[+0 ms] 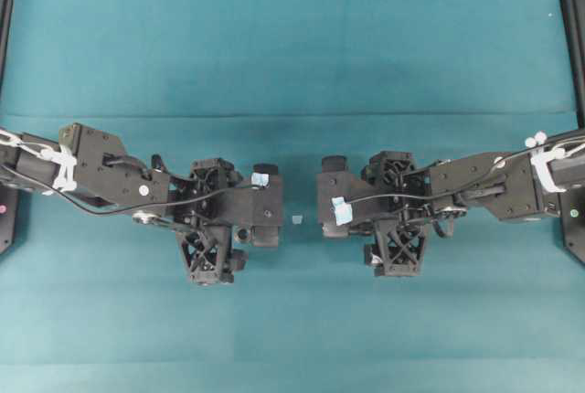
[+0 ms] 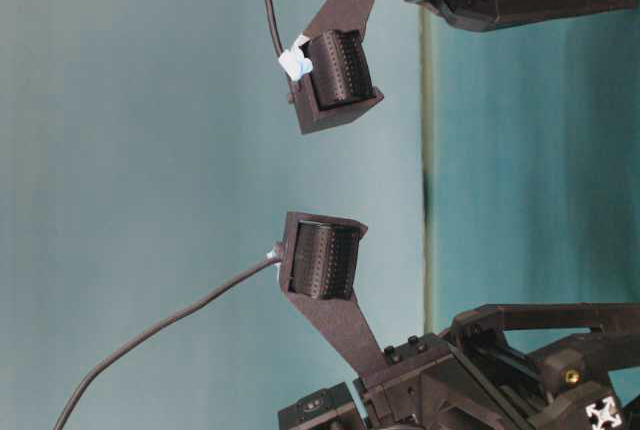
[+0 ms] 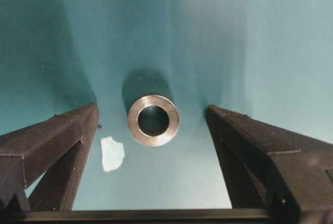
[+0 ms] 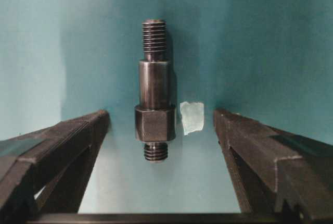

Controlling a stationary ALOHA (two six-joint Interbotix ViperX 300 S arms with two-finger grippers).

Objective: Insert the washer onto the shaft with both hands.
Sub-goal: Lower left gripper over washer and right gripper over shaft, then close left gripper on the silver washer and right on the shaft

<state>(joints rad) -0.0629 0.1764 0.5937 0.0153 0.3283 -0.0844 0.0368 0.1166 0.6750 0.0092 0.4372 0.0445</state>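
Observation:
The washer (image 3: 153, 120), a thick grey metal ring with a dark hole, rests on the teal cloth. My left gripper (image 3: 152, 110) is open around it, one black finger on each side and neither touching. The shaft (image 4: 154, 94) is a dark stepped rod with a hex collar and threaded ends, running up the frame. It sits between the open fingers of my right gripper (image 4: 161, 113), clear of both. Seen from overhead, the left gripper (image 1: 265, 203) and right gripper (image 1: 331, 190) face each other across a small gap, and the washer shows but the shaft is hidden.
Pale tape bits lie on the cloth: one tape bit (image 3: 111, 153) beside the washer, one tape bit (image 4: 192, 117) right of the shaft, one tape bit (image 1: 297, 219) in the gap. Black frame rails (image 1: 574, 37) border the table. Ribbed finger pads (image 2: 335, 70) show at table level.

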